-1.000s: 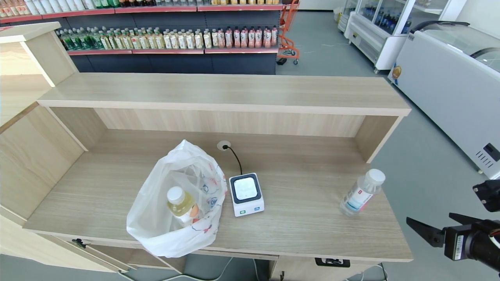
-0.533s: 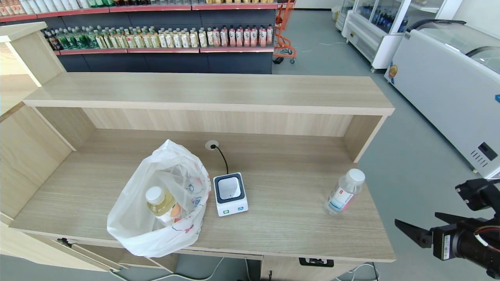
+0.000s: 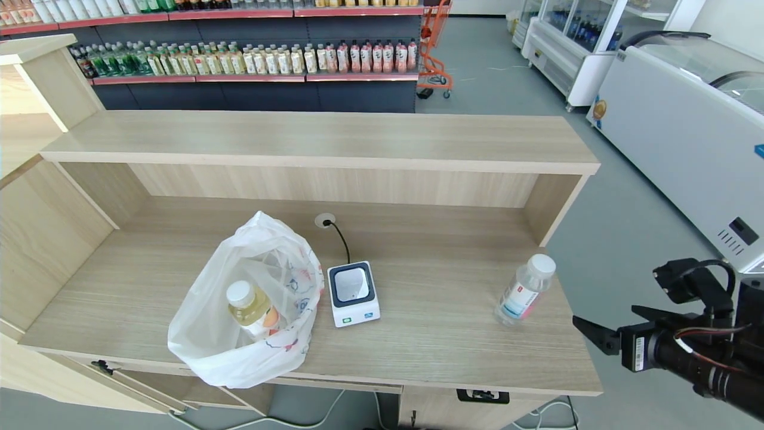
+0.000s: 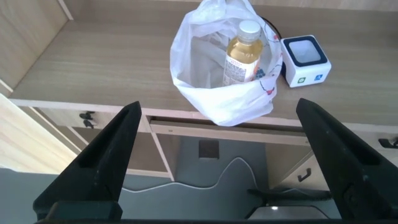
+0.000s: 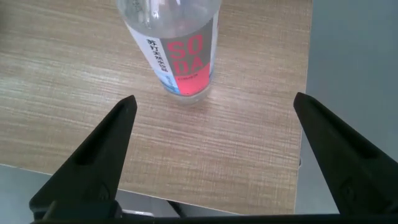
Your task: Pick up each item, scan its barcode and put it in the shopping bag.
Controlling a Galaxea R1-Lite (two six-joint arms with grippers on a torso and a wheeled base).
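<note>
Clear bottle (image 3: pixel 524 291) (image 5: pixel 174 43), white cap, red and white label, stands on its base on the right part of the worktop (image 3: pixel 430 340), near the right edge and well apart from everything else on it. Nothing touches it. Right pincer (image 3: pixel 603 319) (image 5: pixel 211 99) hangs off the worktop's front right corner, near the bottle, fingers spread wide and holding nothing; in the right wrist view the bottle's lower half sits beyond the gap between the two fingers, not between them. Scanner (image 3: pixel 353 292) (image 4: pixel 305 59), a white box with a dark-framed window facing up, sits mid-worktop, with its black cable (image 3: pixel 341 240) running back to a round hole in the surface. Shopping bag (image 3: pixel 206 334) (image 4: pixel 186 74), white thin plastic, mouth open upward, stands just beside the scanner on the robot's left, its bottom bulging over the front edge. Yellow drink bottle (image 3: pixel 250 303) (image 4: pixel 241 53) with a white cap stands inside the bag, leaning a little. Left pincer (image 4: pixel 217 106) is out in front of the worktop's front edge, facing the bag, fingers spread wide, empty. Behind the worktop: shelves (image 3: pixel 250 60) of drink bottles, an orange trolley (image 3: pixel 439 48), chest freezers (image 3: pixel 686 119) to the right.
</note>
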